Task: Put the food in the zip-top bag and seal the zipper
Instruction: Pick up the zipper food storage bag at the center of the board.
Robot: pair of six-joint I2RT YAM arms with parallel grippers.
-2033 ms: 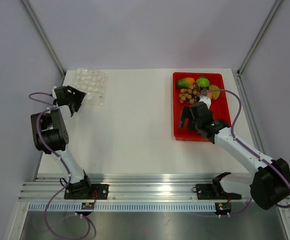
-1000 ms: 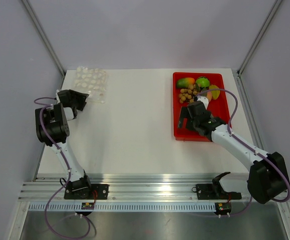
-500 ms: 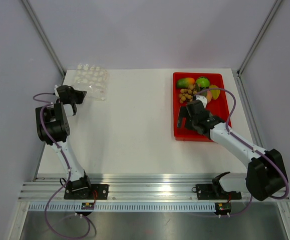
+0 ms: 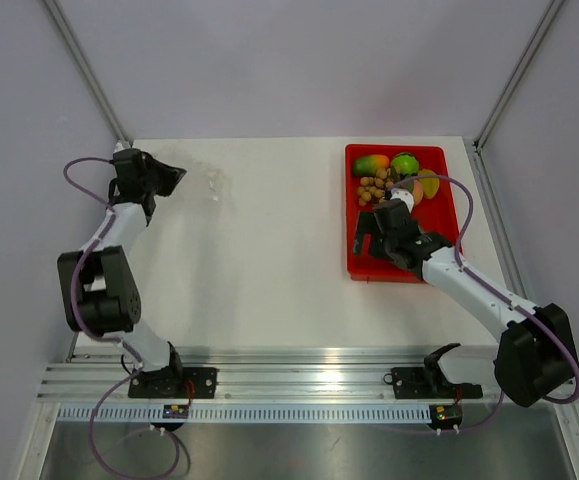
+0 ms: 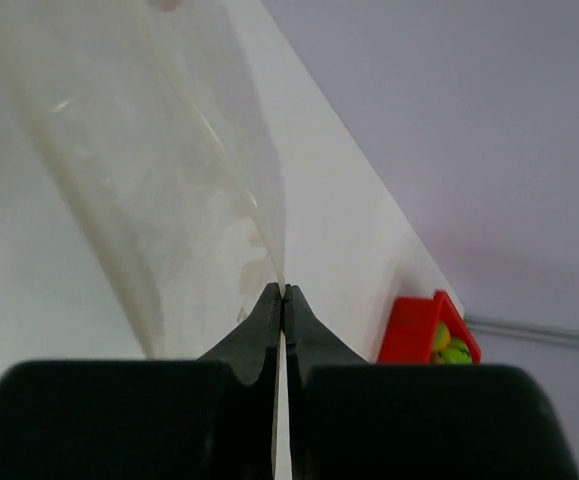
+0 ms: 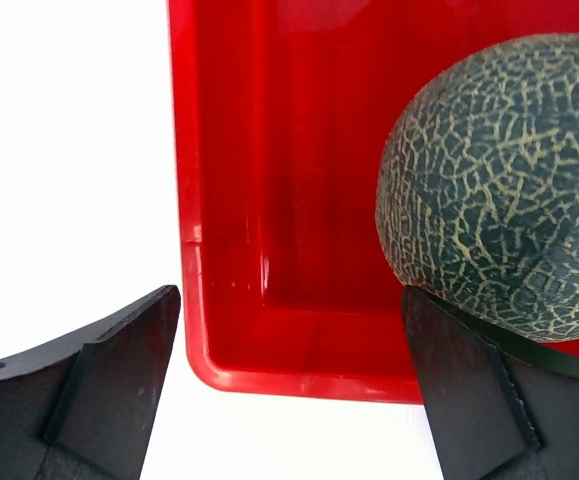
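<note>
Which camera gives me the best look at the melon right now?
Right wrist: the netted melon shows large inside the red tray, beside the open right gripper. From the top, that gripper hides it. The left wrist shows only the distant tray, no melon.

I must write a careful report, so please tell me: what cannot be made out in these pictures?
- Melon: top view, hidden under the right arm; right wrist view, cut off by the right edge.
- Bag: top view, nearly invisible against the white table.
- Zipper: left wrist view, not distinguishable; the shut jaws cover the pinched edge.
- Other fruits: left wrist view, too small.
</note>
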